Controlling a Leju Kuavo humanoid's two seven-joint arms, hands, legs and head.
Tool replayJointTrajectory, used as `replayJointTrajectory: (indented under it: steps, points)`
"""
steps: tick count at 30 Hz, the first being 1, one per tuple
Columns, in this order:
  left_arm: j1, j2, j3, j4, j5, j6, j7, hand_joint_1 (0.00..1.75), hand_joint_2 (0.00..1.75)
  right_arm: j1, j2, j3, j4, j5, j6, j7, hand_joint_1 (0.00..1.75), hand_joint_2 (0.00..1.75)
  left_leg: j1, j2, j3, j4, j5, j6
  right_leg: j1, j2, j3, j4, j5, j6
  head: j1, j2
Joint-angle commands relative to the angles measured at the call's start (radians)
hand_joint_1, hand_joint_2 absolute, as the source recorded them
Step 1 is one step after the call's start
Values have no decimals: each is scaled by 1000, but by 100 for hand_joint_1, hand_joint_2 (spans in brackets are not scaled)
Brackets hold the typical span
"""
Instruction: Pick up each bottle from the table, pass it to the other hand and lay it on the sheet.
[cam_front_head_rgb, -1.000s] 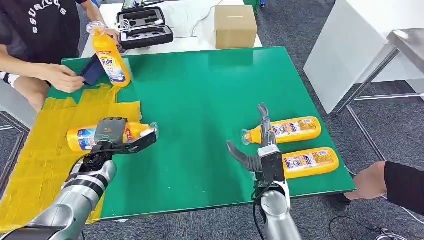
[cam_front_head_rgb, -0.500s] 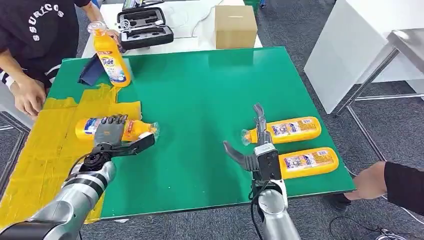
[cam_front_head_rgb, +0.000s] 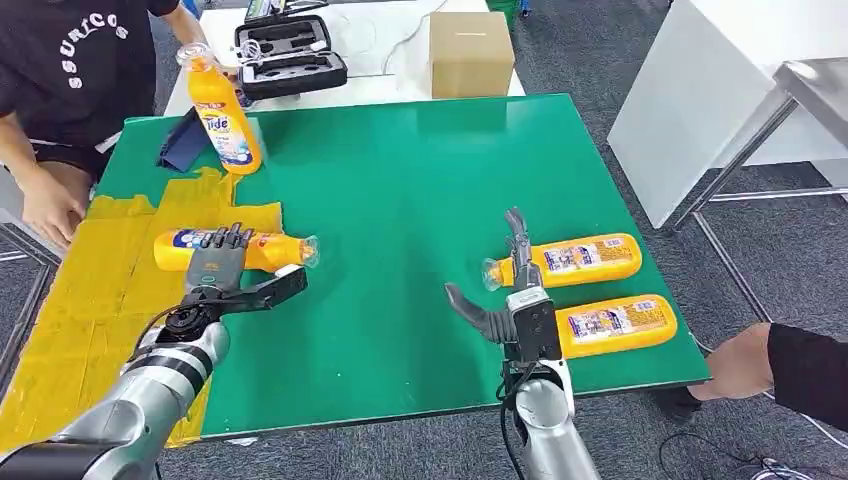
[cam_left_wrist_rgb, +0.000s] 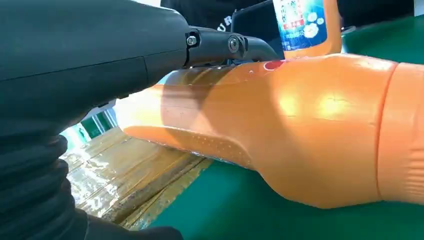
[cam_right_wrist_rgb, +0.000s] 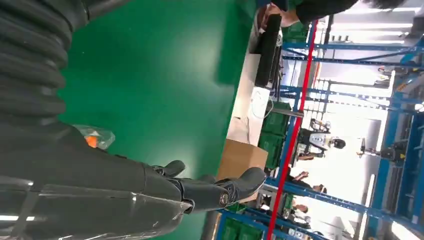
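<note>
Lying across sheet (cam_front_head_rgb: 90, 300) edge: bottle (cam_front_head_rgb: 262, 249) | left hand (cam_front_head_rgb: 222, 272) released | right hand (cam_front_head_rgb: 508, 290) spread, empty

cardboard box (cam_front_head_rgb: 471, 51), black case (cam_front_head_rgb: 289, 57), person (cam_front_head_rgb: 60, 80)

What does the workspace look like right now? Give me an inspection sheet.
Surface: green table top with a crinkled yellow sheet over its left side.
Job's things: one orange plastic bottle lying at the sheet's edge; two orange bottles lying at the right, the farther and the nearer; one upright orange bottle at the back left.
Clutter: dark blue folded item beside the upright bottle.
Hands: left hand over the lying bottle, fingers draped across it; right hand open beside the two bottles.
Cables: thin black cable along the right forearm.
Surroundings: brown cardboard box, open black case, people at both sides.
</note>
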Motion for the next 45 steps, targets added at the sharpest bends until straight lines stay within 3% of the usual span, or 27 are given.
replayJointTrajectory:
  steps: [1, 6, 8, 9, 10, 13, 20, 25, 33, 37, 39, 42, 43, 45]
  points:
    - [-22, 20, 22, 91, 1, -8, 8, 0, 175, -42, -10, 13, 69, -8, 1, 6, 0, 175, 0, 2, 4, 0, -1, 0, 0, 1, 3, -1, 0, -1, 0, 0]
    - [-10, 20, 48, 82, 14, 56, -16, 0, 175, -42, -12, 16, 75, -15, -1, 6, 0, 175, 0, 3, 6, 0, -2, -1, 0, 2, 5, -1, -1, -1, 0, 0]
    - [6, 2, 109, 50, 88, 177, -136, 0, 175, -35, -16, 18, 75, -20, -10, 3, 0, 175, 0, 2, 5, -1, -2, 0, 0, 1, 4, -1, -1, -1, 0, 0]
    - [57, -63, 209, -90, 250, 252, -315, 0, 175, -30, -19, 17, 73, -21, -26, -5, 0, 175, 0, 3, 6, -1, -2, -1, 1, 1, 5, -1, -1, -1, 0, 0]
    - [120, -76, 192, -225, 552, 213, -749, 0, 175, -22, -31, 18, 76, -29, -37, -16, 0, 175, 0, 2, 7, 0, -3, -1, 1, 0, 7, -1, -2, -1, 0, 0]
    - [311, -84, 61, -663, 692, 70, -704, 0, 175, -11, -42, 10, 69, -36, -40, -27, 0, 175, 0, 0, 3, -1, -2, 0, 0, -1, 3, -2, -2, 0, 0, 0]
    - [471, -43, -92, -1008, 974, -176, -817, 0, 175, 6, -46, -11, 41, -33, -35, -32, 0, 175, 0, 3, 4, 2, -7, 0, 0, 1, 4, 0, -4, -1, 0, 0]
    - [519, -51, -130, -1126, 1033, -238, -825, 0, 175, 18, -45, -21, 18, -16, -36, -37, 0, 175, 0, 0, 5, 3, -8, 0, 1, -2, 5, 1, -6, -2, 0, 0]
    - [519, -52, -123, -1123, 1071, -266, -835, 0, 175, 20, -50, -20, 14, 3, -45, -35, 0, 175, 0, 1, 3, 0, -6, 0, 0, -1, 2, -1, -4, -2, 0, 0]
    - [559, -66, -105, -1167, 1142, -357, -836, 0, 175, 17, -131, 7, 8, 264, -122, 80, 0, 175, 0, 1, 4, 0, -6, 1, 0, 0, 4, -1, -4, -1, 0, 0]
    - [585, -75, -97, -1186, 1138, -366, -829, 0, 175, 16, -197, 14, 17, 493, -141, 208, 0, 175, 0, 1, 2, 0, -5, 1, 0, -1, 2, -2, -3, -1, 0, 0]
    - [585, -91, -85, -1169, 1141, -377, -825, 0, 175, -12, -311, 6, 85, 663, -36, 312, 0, 175, 0, 0, 5, 0, -7, 1, 0, -2, 6, -2, -4, -1, 0, 0]
    - [575, -95, -80, -1154, 1150, -387, -823, 0, 175, -20, -330, 0, 109, 671, -18, 310, 0, 0, -1, -1, 4, 0, -6, 2, 0, -2, 5, -2, -4, -1, 0, 0]
    - [557, -102, -71, -1117, 1158, -393, -820, 0, 175, -37, -368, 2, 152, 695, 14, 311, 0, 0, -1, -2, 6, 0, -6, 2, 0, -4, 8, -3, -4, -1, 0, 0]
